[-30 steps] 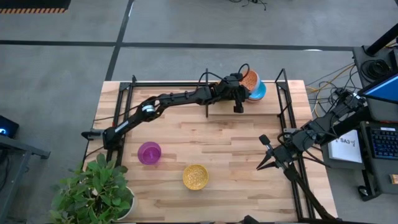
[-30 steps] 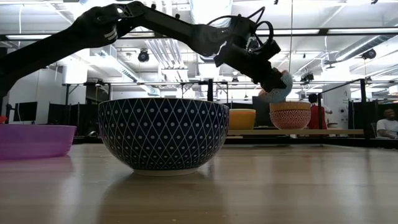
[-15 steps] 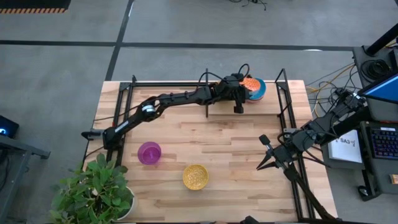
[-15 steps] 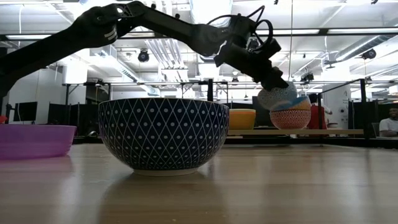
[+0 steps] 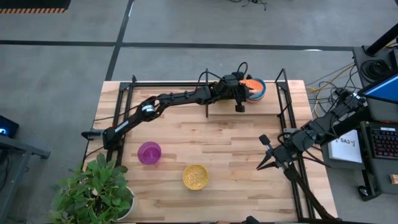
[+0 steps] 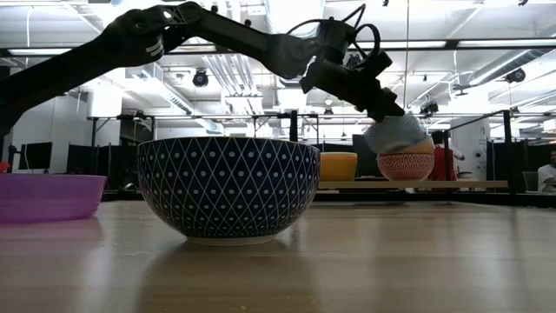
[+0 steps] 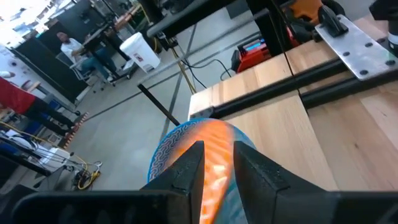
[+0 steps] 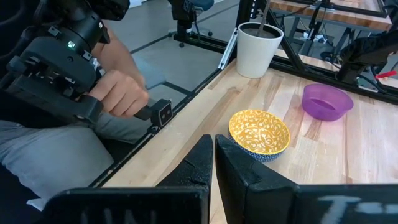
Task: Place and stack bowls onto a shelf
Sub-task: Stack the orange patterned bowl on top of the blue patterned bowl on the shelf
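L hand (image 5: 246, 91), light blue bowl (image 6: 393, 135) atop orange patterned bowl (image 6: 406, 164); no legible labels.

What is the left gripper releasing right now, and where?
The left gripper is releasing the light blue bowl, tilted onto the orange patterned bowl on the shelf. The right gripper holds nothing.

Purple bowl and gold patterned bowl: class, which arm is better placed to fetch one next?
Probably the right. Its gripper waits shut near the gold patterned bowl and purple bowl, while the left gripper is releasing the light blue bowl at the shelf.
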Action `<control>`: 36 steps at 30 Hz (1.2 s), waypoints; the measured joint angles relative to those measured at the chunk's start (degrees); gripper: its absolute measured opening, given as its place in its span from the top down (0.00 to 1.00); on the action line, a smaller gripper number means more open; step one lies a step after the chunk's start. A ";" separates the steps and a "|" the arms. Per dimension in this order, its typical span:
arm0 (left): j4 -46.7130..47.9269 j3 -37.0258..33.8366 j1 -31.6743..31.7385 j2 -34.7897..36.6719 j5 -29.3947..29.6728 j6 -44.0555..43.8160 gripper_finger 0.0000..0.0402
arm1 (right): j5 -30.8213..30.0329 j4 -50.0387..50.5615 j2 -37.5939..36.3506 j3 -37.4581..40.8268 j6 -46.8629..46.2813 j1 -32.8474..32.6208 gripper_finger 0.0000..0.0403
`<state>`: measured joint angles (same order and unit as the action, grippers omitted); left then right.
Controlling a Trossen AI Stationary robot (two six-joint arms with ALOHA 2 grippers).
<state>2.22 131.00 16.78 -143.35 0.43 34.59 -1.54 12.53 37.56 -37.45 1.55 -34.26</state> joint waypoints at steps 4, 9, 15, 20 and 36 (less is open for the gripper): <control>-0.61 0.00 0.00 0.00 0.00 -0.11 0.81 | -0.02 0.00 0.00 0.00 -0.01 0.01 0.98; -0.52 0.00 0.15 0.00 0.00 -0.59 0.80 | -0.02 0.00 0.00 0.00 -0.01 0.00 0.98; 7.59 1.23 -0.09 1.98 3.06 -2.18 0.80 | -11.99 1.88 -0.28 -0.79 -8.51 0.02 0.98; 20.46 3.10 -0.29 8.16 3.03 -4.18 0.80 | -30.90 9.64 -0.44 -2.63 -20.85 0.04 0.98; 42.80 2.36 -7.05 26.34 -10.83 -11.69 0.87 | -36.96 15.64 2.84 -2.87 -35.59 20.97 0.98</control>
<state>45.02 133.36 9.73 -117.01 -10.40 22.90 -38.50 28.18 40.41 -40.33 -34.04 -13.29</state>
